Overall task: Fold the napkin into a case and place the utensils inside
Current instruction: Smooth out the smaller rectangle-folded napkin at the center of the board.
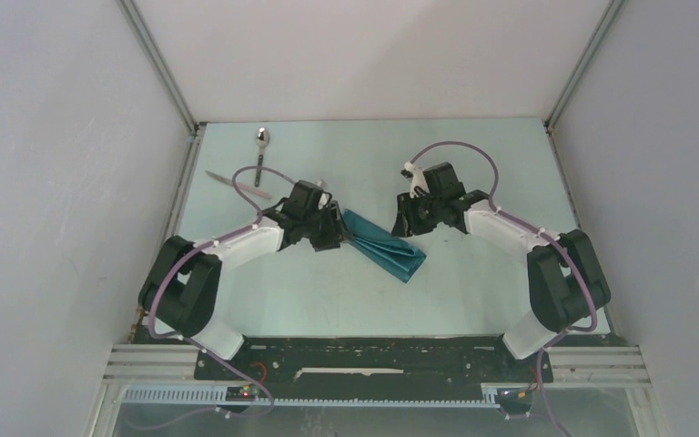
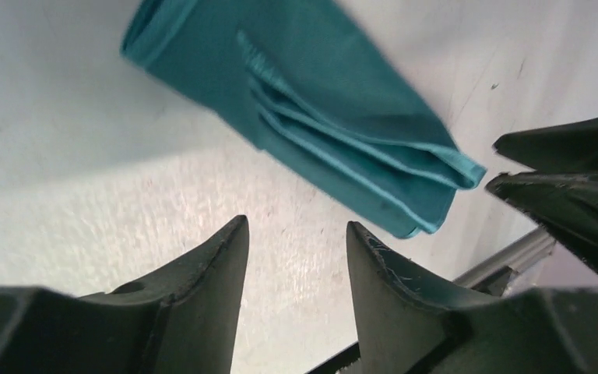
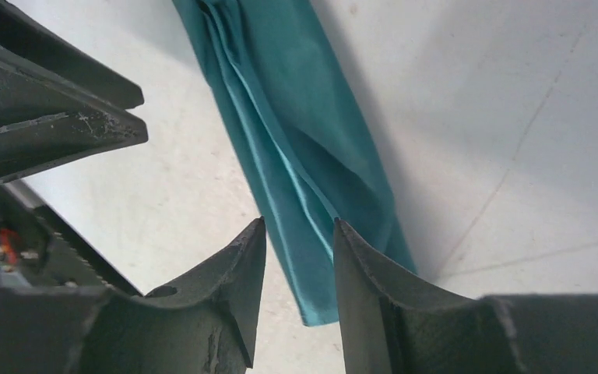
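Both arms are the same build. left arm (image 1: 237, 244) and right arm (image 1: 510, 228): white link shells, chunky black joint housings (image 1: 187, 291) at lower left and lower right of the top view. A lilac cable (image 1: 460, 146) loops outside each arm, with white clips on the wrist end. Wrist heads are black. left gripper (image 2: 296, 226) and right gripper (image 3: 298, 222): two matte black tapered fingers (image 2: 202, 280) with pointed tips, inner edges scuffed with pale scratches. The bases sit on a black plate (image 1: 373, 357) at bottom centre, over a silver slotted rail (image 1: 146, 364).
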Tool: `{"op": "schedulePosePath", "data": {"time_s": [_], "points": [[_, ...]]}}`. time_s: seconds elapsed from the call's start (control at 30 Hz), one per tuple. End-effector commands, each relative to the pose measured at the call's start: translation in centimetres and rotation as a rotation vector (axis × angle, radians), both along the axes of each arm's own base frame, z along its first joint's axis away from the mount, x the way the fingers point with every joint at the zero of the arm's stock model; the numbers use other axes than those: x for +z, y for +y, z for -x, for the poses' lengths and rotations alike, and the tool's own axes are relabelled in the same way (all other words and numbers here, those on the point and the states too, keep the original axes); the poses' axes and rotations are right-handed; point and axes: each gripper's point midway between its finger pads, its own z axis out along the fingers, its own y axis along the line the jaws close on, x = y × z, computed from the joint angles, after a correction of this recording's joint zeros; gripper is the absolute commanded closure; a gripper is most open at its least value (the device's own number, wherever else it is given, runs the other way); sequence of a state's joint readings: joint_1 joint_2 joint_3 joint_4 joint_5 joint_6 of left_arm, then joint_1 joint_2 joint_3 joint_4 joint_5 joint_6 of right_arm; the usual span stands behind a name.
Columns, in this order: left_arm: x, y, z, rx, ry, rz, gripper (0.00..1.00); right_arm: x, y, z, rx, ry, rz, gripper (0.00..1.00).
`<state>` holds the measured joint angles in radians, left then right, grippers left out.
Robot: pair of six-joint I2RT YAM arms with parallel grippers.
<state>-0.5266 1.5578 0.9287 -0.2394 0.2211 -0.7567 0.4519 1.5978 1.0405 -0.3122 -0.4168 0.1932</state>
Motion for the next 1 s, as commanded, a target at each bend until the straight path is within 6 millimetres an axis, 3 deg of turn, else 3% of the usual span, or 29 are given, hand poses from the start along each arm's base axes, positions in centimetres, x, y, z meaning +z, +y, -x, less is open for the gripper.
{"op": "schedulePosePath", "data": {"time_s": [0.0, 0.13, 0.2, 0.27, 0.6, 0.73, 0.97], "points": [[-1.1, -1.3, 1.8, 0.047, 0.115, 0.146, 0.49, -1.0, -1.6, 0.3, 0.052, -0.068, 0.145, 0.54], [-3.0, -2.4, 1.3, 0.052, 0.150, 0.190, 0.64, -1.6, -1.6, 0.7, 0.071, -0.060, 0.158, 0.54], [-4.3, -2.5, 0.4, 0.063, 0.172, 0.171, 0.75, -1.7, -1.1, 0.6, 0.085, -0.069, 0.152, 0.55], [-4.4, -2.8, -1.0, 0.071, 0.157, 0.181, 0.80, -1.9, -0.9, 0.5, 0.087, -0.077, 0.155, 0.55], [-6.2, -0.1, -4.0, 0.094, 0.152, 0.060, 0.86, -4.0, -0.1, -0.3, 0.066, -0.019, 0.155, 0.65], [-6.4, 0.0, -4.0, 0.071, 0.157, 0.047, 0.87, -3.6, -0.1, -0.5, 0.046, -0.024, 0.146, 0.68], [-6.5, -0.7, -3.6, 0.034, 0.167, 0.076, 0.87, -3.7, 1.0, -0.4, 0.048, -0.010, 0.108, 0.65]]}}
